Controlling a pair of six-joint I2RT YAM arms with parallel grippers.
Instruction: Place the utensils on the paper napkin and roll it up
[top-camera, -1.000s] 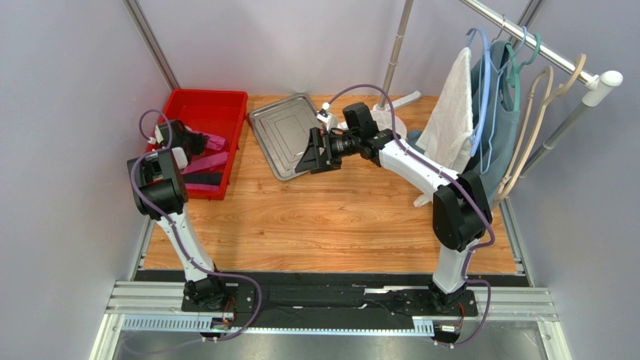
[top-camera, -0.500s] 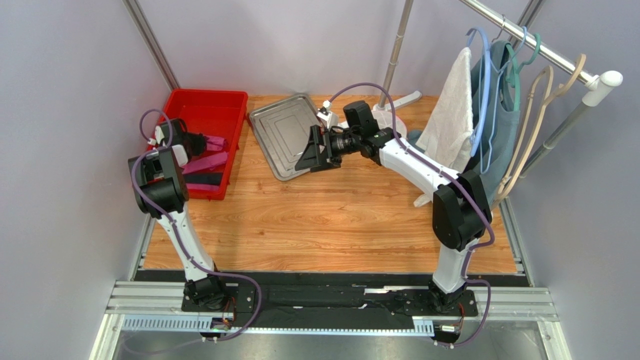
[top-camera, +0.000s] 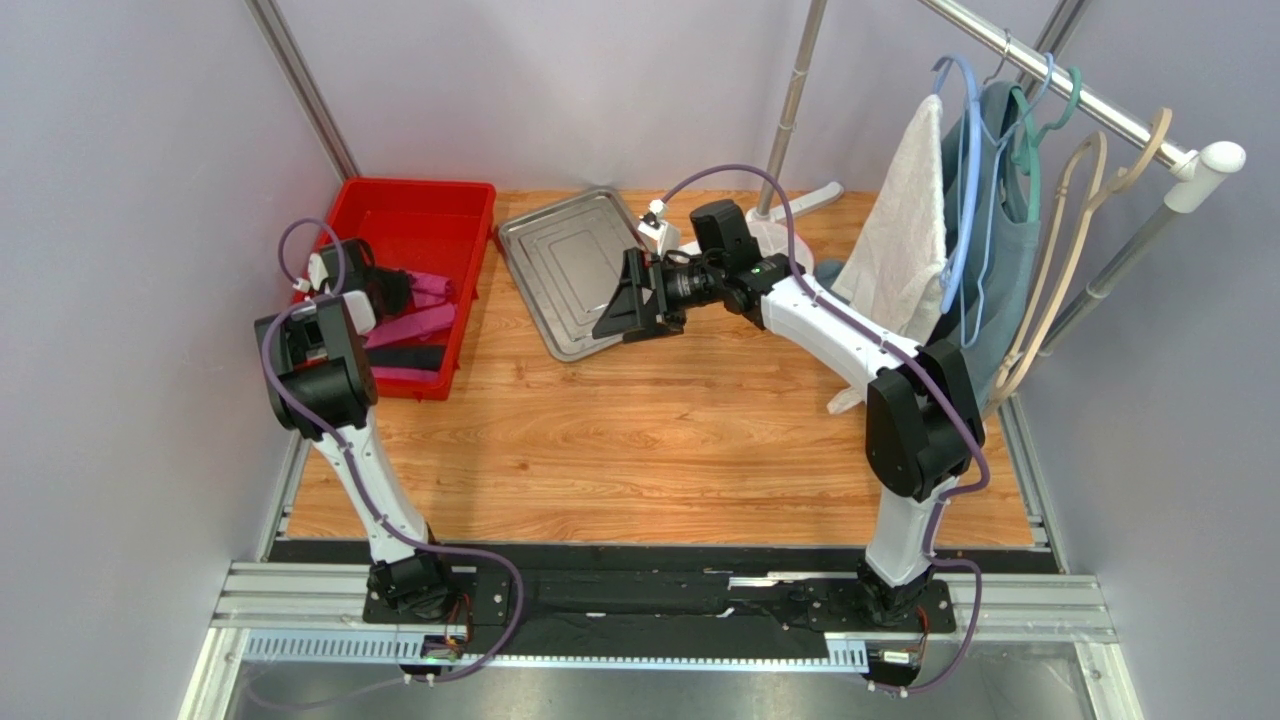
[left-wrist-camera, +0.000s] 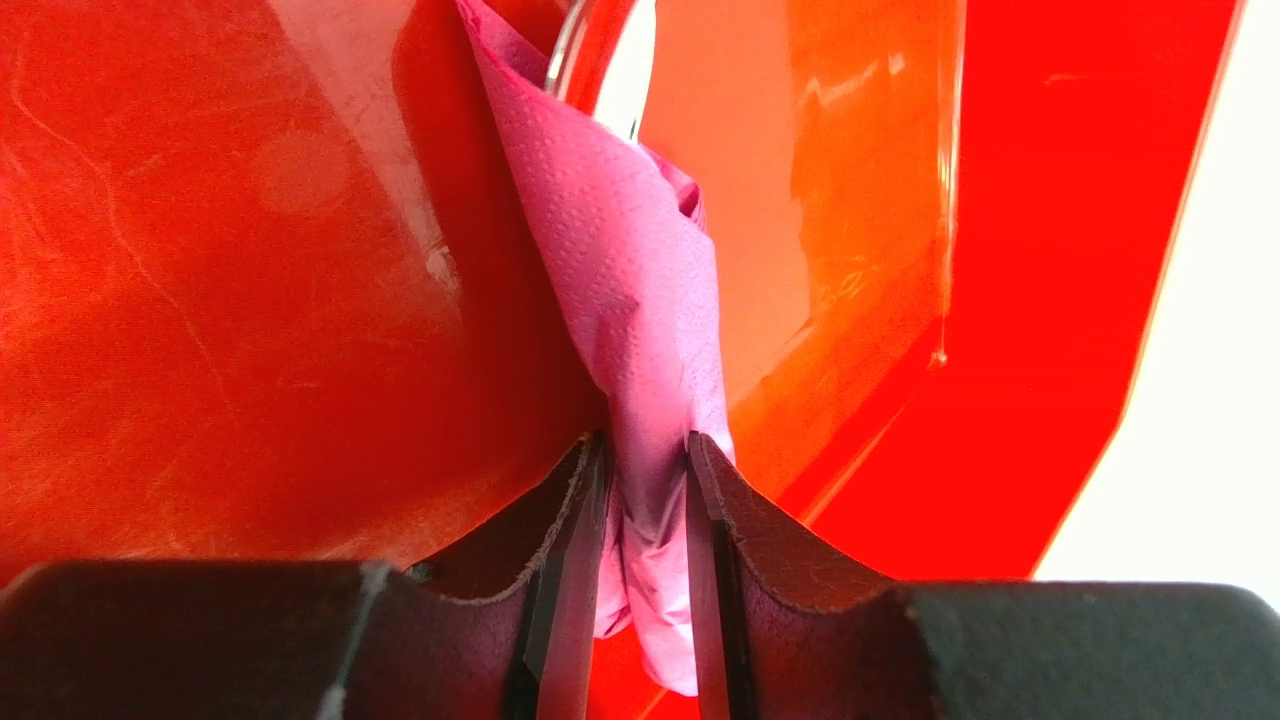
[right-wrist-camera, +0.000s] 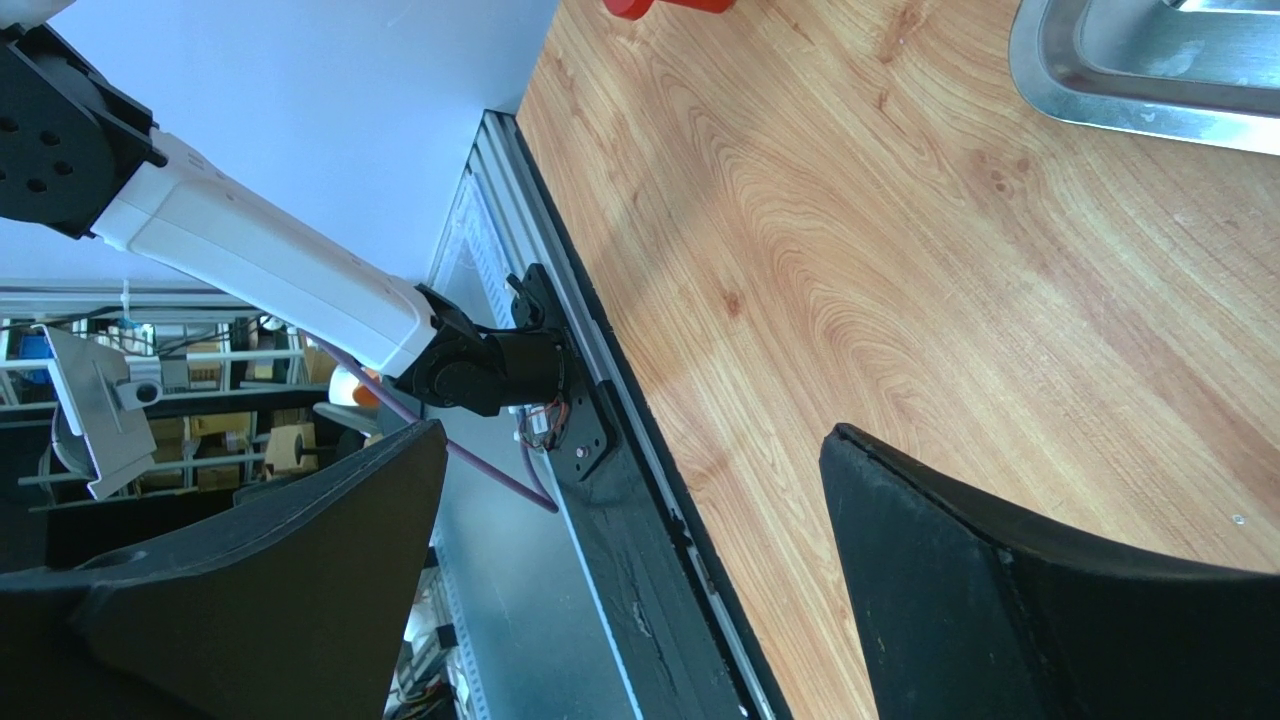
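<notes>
The paper napkin, magenta-pink and crumpled into a narrow fold, hangs inside a red bin. Its lower end lies between the fingers of my left gripper, which stand a little apart with the paper loose in the gap, so the gripper is open. From above, the left gripper reaches into the red bin at the back left, beside pink strips. My right gripper hovers wide open and empty over the near corner of the steel tray. A utensil's shiny end sticks out of the napkin's upper end.
A clothes rack at the back right carries a white towel, a blue garment and several hangers. Its white foot rests on the wooden table. The tray's rim shows above the right fingers.
The left gripper's fingers have parted around the napkin inside the red bin. The right arm has shifted only slightly above the tray.
</notes>
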